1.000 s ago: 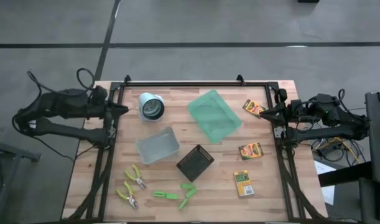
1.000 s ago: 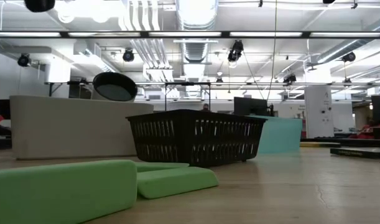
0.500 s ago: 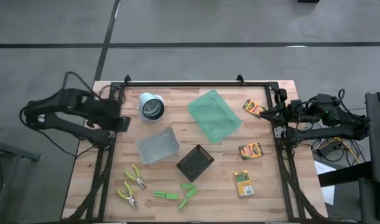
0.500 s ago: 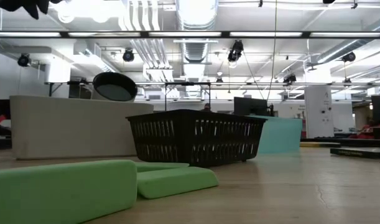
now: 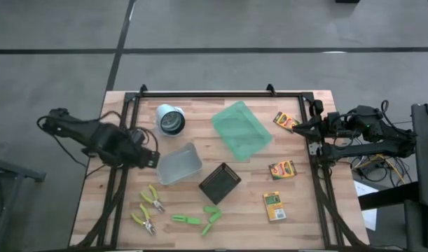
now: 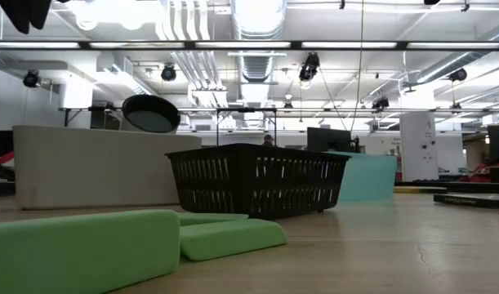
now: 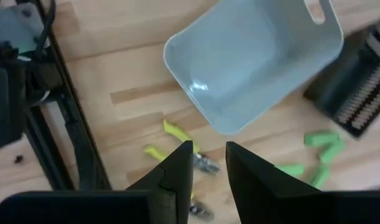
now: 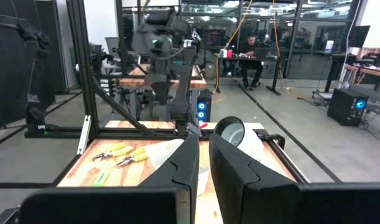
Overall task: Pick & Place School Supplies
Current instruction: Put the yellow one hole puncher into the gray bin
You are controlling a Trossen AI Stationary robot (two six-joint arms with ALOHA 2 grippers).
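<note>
My left gripper [image 5: 150, 158] [image 7: 209, 167] hangs above the table's left side, beside the clear bin [image 5: 177, 163], pointing down, open, with nothing between its fingers. Two pairs of pliers with yellow-green handles [image 5: 153, 199] [image 5: 143, 220] lie flat near the front left; one pair [image 7: 177, 142] shows below the fingers. A few green blocks [image 5: 187, 220] [image 5: 212, 210] [image 5: 211, 225] lie at the front middle. Three crayon boxes [image 5: 286, 121] [image 5: 281, 169] [image 5: 274, 206] lie flat on the right. My right gripper [image 5: 295, 129] [image 8: 204, 149] waits level at the right edge, shut.
A translucent green tray [image 5: 242, 129] sits at the far middle, a white cup [image 5: 171, 120] on its side at the far left, and a black square box [image 5: 220, 183] in the middle. A black frame rail [image 5: 118, 175] runs along the table's left side under my left arm.
My left arm has swung from the far left edge toward the near side and the clear bin, coming down a little. Its gripper has turned and now points down.
</note>
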